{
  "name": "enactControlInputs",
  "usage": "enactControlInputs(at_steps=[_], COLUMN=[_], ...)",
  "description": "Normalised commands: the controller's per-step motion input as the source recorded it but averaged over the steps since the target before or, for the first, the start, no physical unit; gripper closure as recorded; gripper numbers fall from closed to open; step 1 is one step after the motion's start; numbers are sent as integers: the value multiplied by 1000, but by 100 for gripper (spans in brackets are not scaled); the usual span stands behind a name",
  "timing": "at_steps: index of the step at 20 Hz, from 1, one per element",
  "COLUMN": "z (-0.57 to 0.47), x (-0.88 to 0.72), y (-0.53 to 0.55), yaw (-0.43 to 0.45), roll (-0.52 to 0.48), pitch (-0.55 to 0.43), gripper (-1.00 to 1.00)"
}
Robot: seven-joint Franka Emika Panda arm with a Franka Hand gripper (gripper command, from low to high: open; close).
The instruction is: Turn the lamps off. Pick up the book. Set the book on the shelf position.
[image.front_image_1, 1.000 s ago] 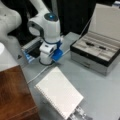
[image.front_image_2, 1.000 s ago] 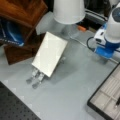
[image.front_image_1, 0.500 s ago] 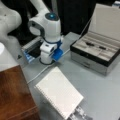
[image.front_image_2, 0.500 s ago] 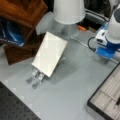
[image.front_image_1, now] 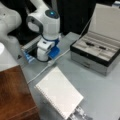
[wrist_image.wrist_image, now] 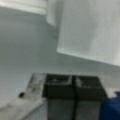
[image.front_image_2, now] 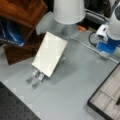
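Observation:
The book (image.front_image_1: 58, 91) (image.front_image_2: 50, 56), a white spiral-bound notebook, lies on the grey table in both front views, one short end over the metal strips (image.front_image_2: 36, 77). The shelf position is the dark red-brown wooden top (image.front_image_1: 12, 92) (image.front_image_2: 22, 10) beside it. A lamp with a cream-white shade (image.front_image_2: 68, 11) stands behind the book; I cannot tell whether it is lit. My gripper (wrist_image.wrist_image: 73, 78) shows in all three views, its two dark fingers pressed together with nothing between them. The book (wrist_image.wrist_image: 92, 32) is ahead of it, apart. The gripper is in both front views.
My white and blue gripper stands behind the book, and a cable (image.front_image_1: 42, 72) runs from it across the table. An open grey case (image.front_image_1: 97, 52) sits at a front view's right. A large white rounded form (image.front_image_1: 7, 20) fills the top left corner.

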Motion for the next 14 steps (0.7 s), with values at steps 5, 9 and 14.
enactControlInputs(at_steps=[5,9,14], z=[34,71,124], x=[-586,-479,-240], y=[-209,-287,-296], yaw=[-41,-36,-11], roll=[102,127,165], pitch=[-442,-296,-239], gripper=[100,100,100])
